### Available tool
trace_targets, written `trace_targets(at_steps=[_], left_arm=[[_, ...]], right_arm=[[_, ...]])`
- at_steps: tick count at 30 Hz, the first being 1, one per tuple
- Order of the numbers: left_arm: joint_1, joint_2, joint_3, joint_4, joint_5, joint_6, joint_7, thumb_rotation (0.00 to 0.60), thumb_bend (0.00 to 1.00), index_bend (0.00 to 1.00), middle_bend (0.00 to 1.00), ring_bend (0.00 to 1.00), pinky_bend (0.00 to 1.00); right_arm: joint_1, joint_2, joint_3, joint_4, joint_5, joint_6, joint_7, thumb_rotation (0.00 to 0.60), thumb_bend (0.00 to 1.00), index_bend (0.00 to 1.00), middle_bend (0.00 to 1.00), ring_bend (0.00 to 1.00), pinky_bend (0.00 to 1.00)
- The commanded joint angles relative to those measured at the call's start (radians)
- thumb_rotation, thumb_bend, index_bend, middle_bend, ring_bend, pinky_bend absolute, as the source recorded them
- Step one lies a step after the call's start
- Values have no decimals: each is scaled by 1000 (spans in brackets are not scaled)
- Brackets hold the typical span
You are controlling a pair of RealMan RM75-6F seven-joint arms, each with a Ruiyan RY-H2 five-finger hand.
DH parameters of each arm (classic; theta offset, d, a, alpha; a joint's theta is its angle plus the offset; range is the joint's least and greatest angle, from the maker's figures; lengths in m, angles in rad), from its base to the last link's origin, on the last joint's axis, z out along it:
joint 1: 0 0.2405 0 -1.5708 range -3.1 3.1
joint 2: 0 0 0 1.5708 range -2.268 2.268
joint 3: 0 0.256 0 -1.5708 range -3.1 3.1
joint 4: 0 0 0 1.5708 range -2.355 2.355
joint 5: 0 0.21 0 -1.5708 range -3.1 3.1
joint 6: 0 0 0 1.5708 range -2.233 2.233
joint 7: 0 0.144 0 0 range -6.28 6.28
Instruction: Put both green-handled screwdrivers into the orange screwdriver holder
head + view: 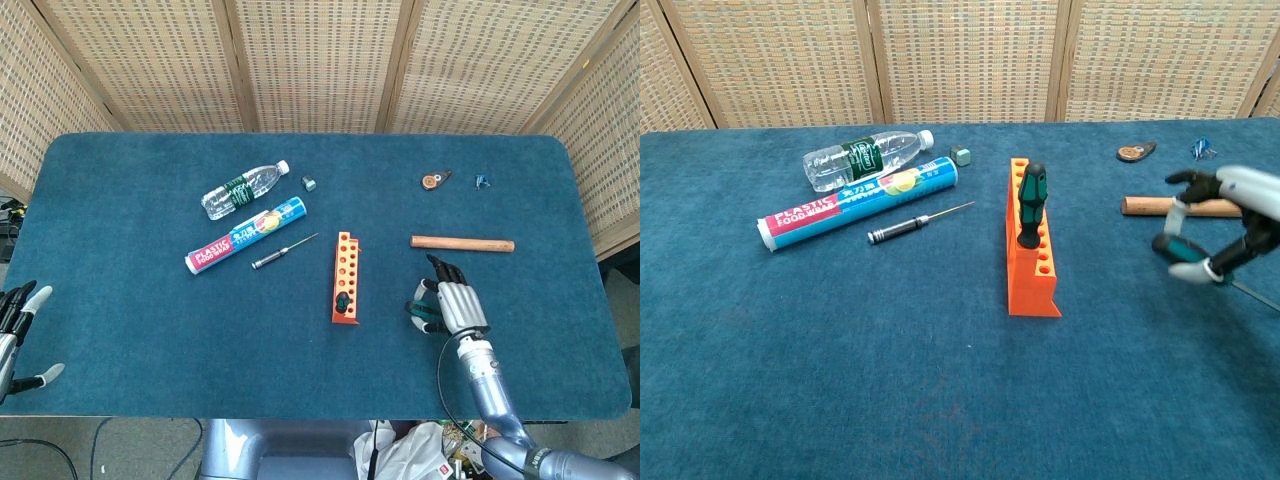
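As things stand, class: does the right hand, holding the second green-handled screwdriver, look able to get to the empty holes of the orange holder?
Probably yes. The right hand holds the screwdriver above the cloth, and only bare table lies between it and the orange holder. The standing screwdriver fills one hole; others look empty.

Water bottle (866,157), plastic-wrap box (858,203), black screwdriver (919,222), wooden dowel (462,243).

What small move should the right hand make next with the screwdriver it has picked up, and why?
Probably carry it left toward the orange holder. The right hand holds the second green-handled screwdriver off the table, to the right of the holder. One screwdriver already stands in a hole and other holes look free. The left hand rests far off.
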Motion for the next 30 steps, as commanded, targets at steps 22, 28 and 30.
trace_targets(at_steps=[22,28,30], left_arm=[[-32,6,-18,-11,-62,-67,3,600,0,0,0,0,0],[-33,7,-20,-10,-68,-68,0,600,0,0,0,0,0],[-35,6,-22,-9,-75,-73,3,600,0,0,0,0,0]], right_arm=[[167,127,296,-249,129,-87,217,600,434,690,142,0,0],[221,128,330,-257,222,-117,214,600,434,690,142,0,0],[238,132,339,-259,253,-127,212,600,434,690,142,0,0]])
